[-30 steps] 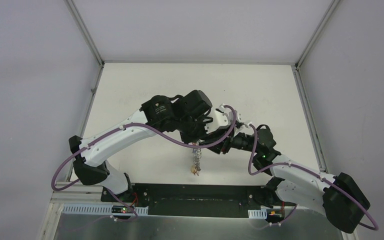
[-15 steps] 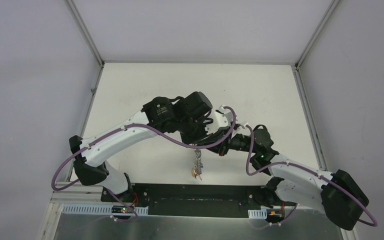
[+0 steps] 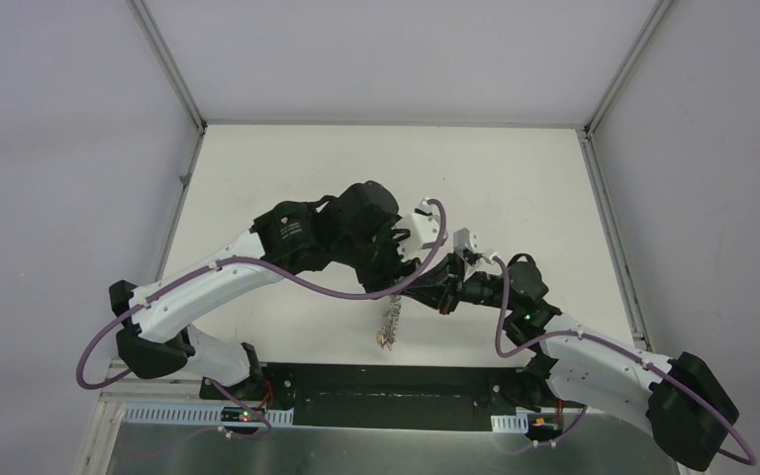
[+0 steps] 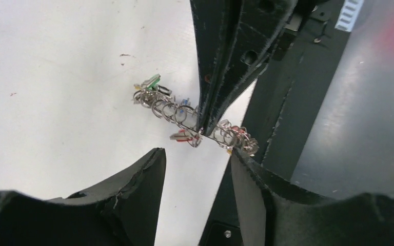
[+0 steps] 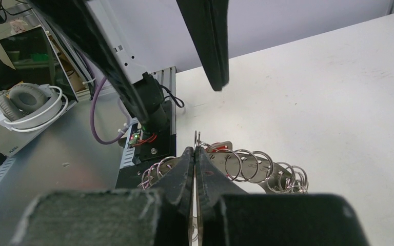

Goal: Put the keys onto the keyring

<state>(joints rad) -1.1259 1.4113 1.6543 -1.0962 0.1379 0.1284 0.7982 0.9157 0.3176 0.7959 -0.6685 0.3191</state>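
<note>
The keyring (image 4: 195,120) hangs in the air above the table's near edge, a silver metal strip strung with many small rings and red, blue and green tags. It also shows as a dangling cluster (image 3: 391,322) in the top view. My right gripper (image 5: 195,151) is shut on its thin upper edge, with the keyring (image 5: 256,166) spreading to both sides of the fingers. A small red-tagged key (image 4: 183,136) hangs on the keyring right beside the grip point. My left gripper (image 4: 196,156) stands open just short of the keyring, with nothing between its fingers. No black-headed key can be made out.
The black base plate (image 3: 386,381) and the metal shelf edge (image 3: 198,416) lie just to the near side of the hanging keyring. White table surface (image 3: 376,178) stretches behind both arms. The two arms meet closely at mid-table, and their purple cables (image 3: 426,267) loop near the wrists.
My left gripper has opened and let go of the keyring, and its arm has shifted left and back. My right gripper closed on the keyring and now holds it alone.
</note>
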